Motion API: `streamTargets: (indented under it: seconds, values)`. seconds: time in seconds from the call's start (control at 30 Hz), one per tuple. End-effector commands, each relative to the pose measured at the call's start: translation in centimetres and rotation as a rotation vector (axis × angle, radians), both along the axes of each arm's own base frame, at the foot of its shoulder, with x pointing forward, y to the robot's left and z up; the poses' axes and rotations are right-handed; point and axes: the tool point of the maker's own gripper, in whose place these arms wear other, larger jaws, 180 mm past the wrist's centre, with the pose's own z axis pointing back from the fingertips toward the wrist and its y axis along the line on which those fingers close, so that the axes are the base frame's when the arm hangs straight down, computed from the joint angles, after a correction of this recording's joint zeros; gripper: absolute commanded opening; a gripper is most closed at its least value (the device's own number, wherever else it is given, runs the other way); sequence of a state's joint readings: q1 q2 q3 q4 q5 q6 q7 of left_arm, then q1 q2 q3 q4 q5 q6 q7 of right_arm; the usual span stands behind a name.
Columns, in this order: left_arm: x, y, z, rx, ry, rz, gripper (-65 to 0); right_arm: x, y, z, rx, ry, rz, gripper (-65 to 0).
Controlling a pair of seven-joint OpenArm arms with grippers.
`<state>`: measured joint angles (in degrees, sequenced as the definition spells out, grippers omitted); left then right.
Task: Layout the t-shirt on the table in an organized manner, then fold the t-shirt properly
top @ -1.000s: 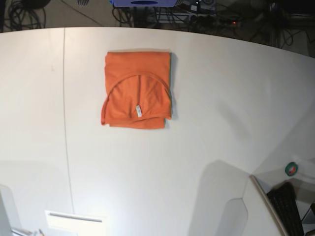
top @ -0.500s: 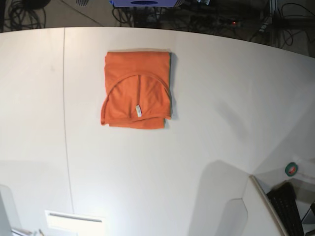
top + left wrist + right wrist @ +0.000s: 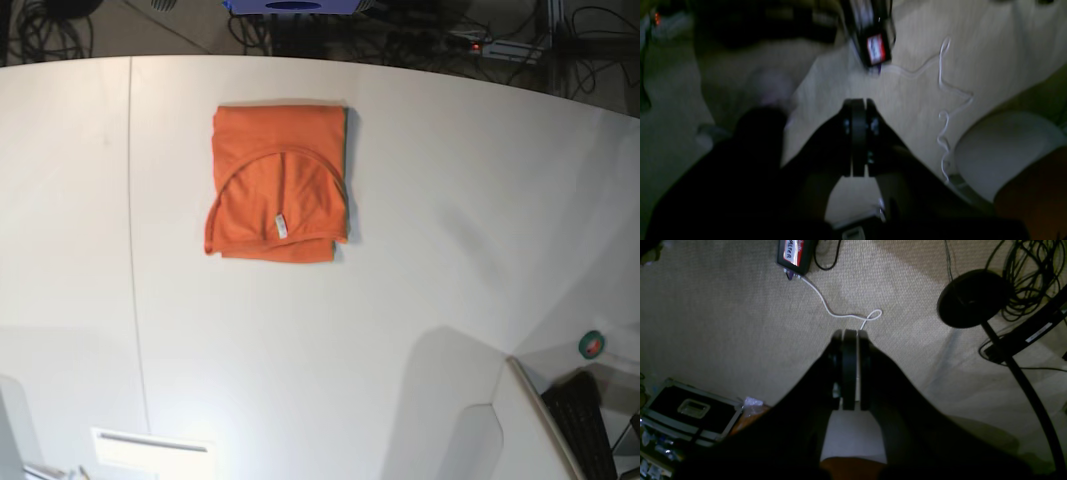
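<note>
One orange t-shirt (image 3: 278, 183), folded into a soft, neat rectangle with its white neck tag (image 3: 281, 227) showing, lies near the far edge of one smooth white table (image 3: 420, 230), with open surface all around. Two grippers, left (image 3: 858, 101) and right (image 3: 849, 331), hang over carpet, jaws pressed together, holding nothing.

the orange t-shirt (image 3: 278, 183) lies folded into a compact rectangle, neck tag up, on the white table (image 3: 450, 230).
</note>
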<state>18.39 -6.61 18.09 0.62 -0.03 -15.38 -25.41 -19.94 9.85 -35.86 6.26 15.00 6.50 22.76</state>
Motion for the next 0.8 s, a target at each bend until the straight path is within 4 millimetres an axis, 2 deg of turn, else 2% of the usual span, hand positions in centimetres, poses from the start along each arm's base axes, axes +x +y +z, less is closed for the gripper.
streamTargets:
  seconds: [0.0, 0.2, 0.3, 0.43, 0.53, 0.7, 0.77]
  values:
    - [0.2, -0.2, 0.0, -0.009, -0.009, 0.004, -65.0, -1.3, -0.5, 0.4, -0.009, 0.018, -0.004, -65.0]
    - [-0.1, -1.0, 0.2, -0.023, -0.011, 0.012, -65.0, -1.9, -0.5, 0.6, -0.008, 0.026, -0.004, -65.0]
    - [0.3, -1.3, 0.1, -0.027, -0.018, 0.014, -65.0, -0.7, 1.4, 0.2, 0.032, -0.006, -0.013, -65.0]
    - [0.5, -1.2, 0.0, -0.026, -0.021, 0.013, -65.0, 0.4, 2.8, 0.1, 0.063, -0.037, -0.017, -65.0]
    - [1.0, -2.0, 0.0, -0.042, -0.041, 0.015, -65.0, 0.9, 2.9, 0.0, 0.067, -0.046, -0.016, -65.0]
    - [1.4, -2.0, -0.2, -0.041, -0.042, 0.013, -65.0, 1.1, 2.8, 0.0, 0.064, -0.048, -0.015, -65.0]
    - [2.5, -1.7, -0.4, -0.036, -0.059, 0.011, -65.0, 2.4, 2.7, -0.3, 0.063, -0.070, -0.014, -65.0]
